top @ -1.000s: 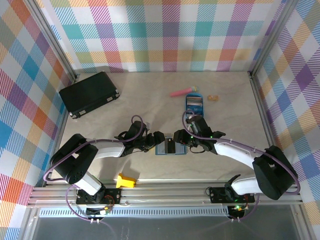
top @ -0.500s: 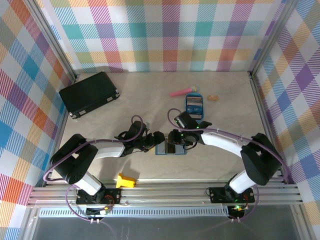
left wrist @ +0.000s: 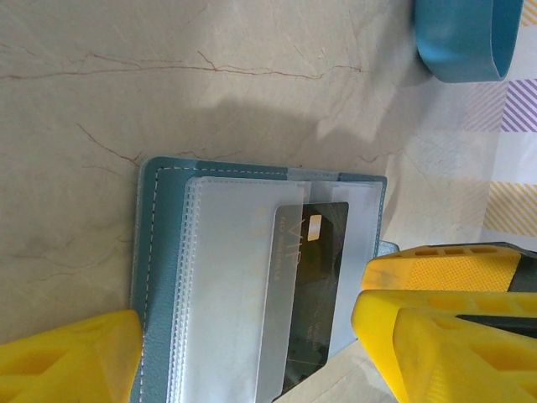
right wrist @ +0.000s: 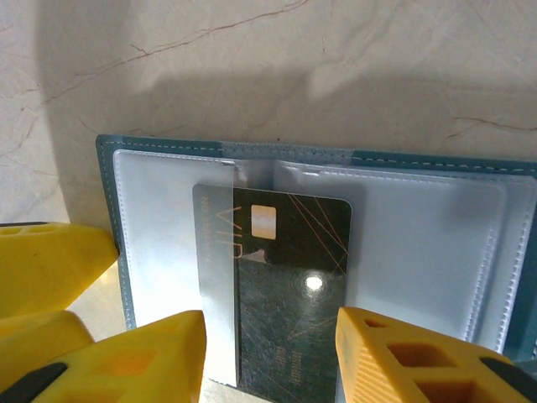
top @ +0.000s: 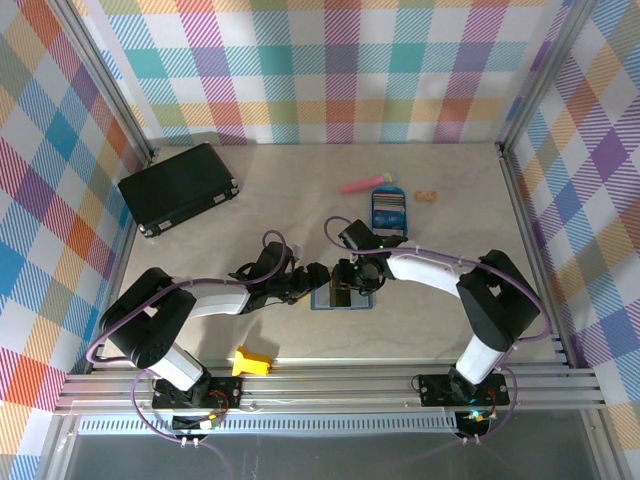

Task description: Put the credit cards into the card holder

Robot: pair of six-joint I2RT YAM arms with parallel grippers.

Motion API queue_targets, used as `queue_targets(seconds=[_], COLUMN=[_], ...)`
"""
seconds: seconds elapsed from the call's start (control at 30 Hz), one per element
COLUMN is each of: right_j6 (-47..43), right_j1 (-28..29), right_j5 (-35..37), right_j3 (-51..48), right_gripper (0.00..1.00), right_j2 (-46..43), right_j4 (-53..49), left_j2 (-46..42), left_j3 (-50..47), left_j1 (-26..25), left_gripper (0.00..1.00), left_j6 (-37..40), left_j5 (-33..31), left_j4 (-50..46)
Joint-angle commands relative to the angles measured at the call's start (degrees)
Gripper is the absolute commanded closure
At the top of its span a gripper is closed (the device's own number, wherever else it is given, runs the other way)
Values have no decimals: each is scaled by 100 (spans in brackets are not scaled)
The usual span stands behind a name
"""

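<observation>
Near side first: the left gripper (left wrist: 243, 344) is spread wide, a finger either side of the open card holder (left wrist: 168, 277), flat on the table (left wrist: 210, 84). Now the right gripper (right wrist: 268, 361) flanks the dark credit card (right wrist: 285, 277) by its long edges; pinching or just guiding, I can't tell. Card's long axis runs straight ahead of those fingers (right wrist: 403, 361), chip end leading under the clear sleeve (right wrist: 168, 235). Beyond, the blue tray (top: 374, 212).

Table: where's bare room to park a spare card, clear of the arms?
Bare: back strip between black case and pink stick; right side past the tan scrap. Crowded: middle, left gripper and right gripper, holding a card, over the wallet.
</observation>
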Motion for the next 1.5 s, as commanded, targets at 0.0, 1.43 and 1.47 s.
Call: queue_targets(seconds=[0.0, 1.43, 1.47], right_j6=[-111, -72, -76], right_j1=[24, 24, 16], right_j5=[-47, -283, -284], right_j3=[189, 49, 4], right_gripper=[56, 61, 61], right_j2=[161, 106, 35], right_j4=[-204, -147, -172], left_j2=[-61, 11, 9], left_j3=[-106, -158, -158], left_j1=[-108, -109, -109], left_gripper=[21, 22, 22], left_j6=[-46, -144, -143], left_j5=[-33, -46, -46], left_j4=[15, 134, 134])
